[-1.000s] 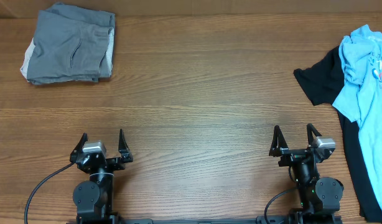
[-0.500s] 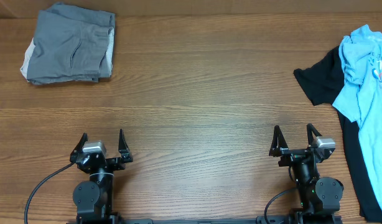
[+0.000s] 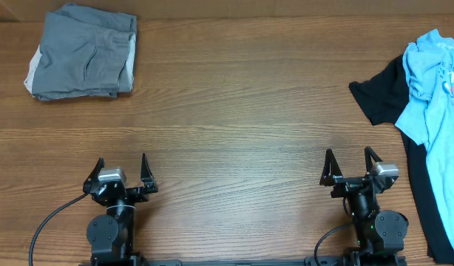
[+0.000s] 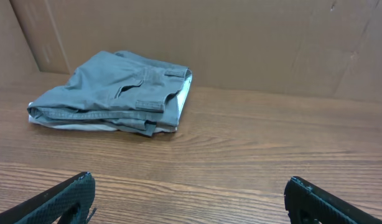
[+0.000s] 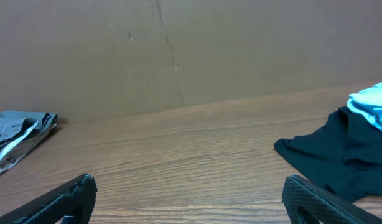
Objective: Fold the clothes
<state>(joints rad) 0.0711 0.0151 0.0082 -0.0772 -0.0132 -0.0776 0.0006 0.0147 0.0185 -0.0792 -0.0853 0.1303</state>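
We look down on a wooden table (image 3: 234,118) with two robot arms mounted at its near edge. The left gripper (image 3: 123,159) sits toward the left and the right gripper (image 3: 349,151) toward the right, well apart from each other. Both point away from us across the table. Each has its two dark fingers spread wide, with nothing between them and nothing touching them. A black cable (image 3: 46,222) curves away from the left gripper.

At the far right edge lies a black T-shirt (image 3: 382,96), spread flat, with one sleeve reaching toward the middle of the table. On top of it rests a light blue T-shirt (image 3: 434,89), crumpled and unfolded, with a bit of pink and white print showing near the edge. Both shirts run partly out of the overhead view. They lie to the right of the right gripper and near it, but apart from its fingers.

In the far left corner sits a grey garment (image 3: 83,52), folded into a neat stack, with a lighter lining showing at its edges. It is well apart from both grippers. The wrist cameras show a brown cardboard wall (image 4: 241,37) standing along the back of the table.
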